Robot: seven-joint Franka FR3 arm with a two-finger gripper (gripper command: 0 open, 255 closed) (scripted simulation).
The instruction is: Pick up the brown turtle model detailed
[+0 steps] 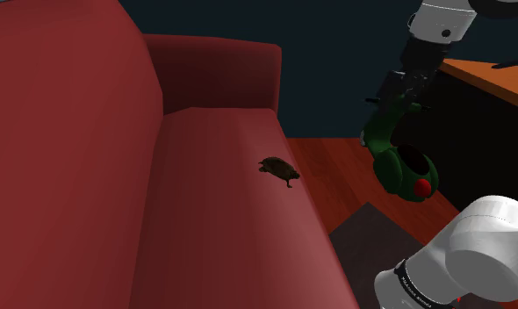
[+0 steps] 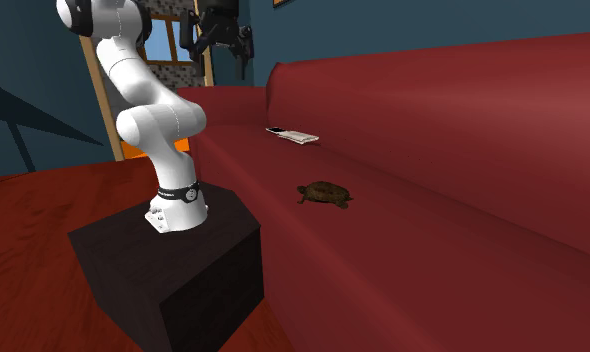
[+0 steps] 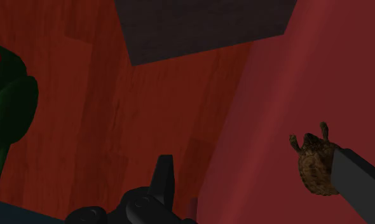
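The brown turtle model (image 1: 278,170) lies on the red sofa's seat (image 1: 222,219), near its front edge. In the second exterior view the turtle (image 2: 325,193) rests on the cushion past the stand. My black gripper (image 2: 223,58) hangs high in the air, well above the seat and off to the side of the turtle. In the shoulder view the gripper (image 1: 395,104) is up and to the right of the turtle, over the floor. Through the wrist camera the fingers stand wide apart with nothing between them. The turtle (image 3: 316,164) shows far below, partly hidden behind one finger (image 3: 361,188).
A flat white book-like object lies on the sofa seat beyond the turtle. A green shape with a red spot (image 1: 402,167) sits just under the gripper in the shoulder view. The dark stand (image 2: 173,265) is on the wooden floor (image 3: 148,108) beside the sofa. An orange-topped desk (image 1: 494,77) is behind.
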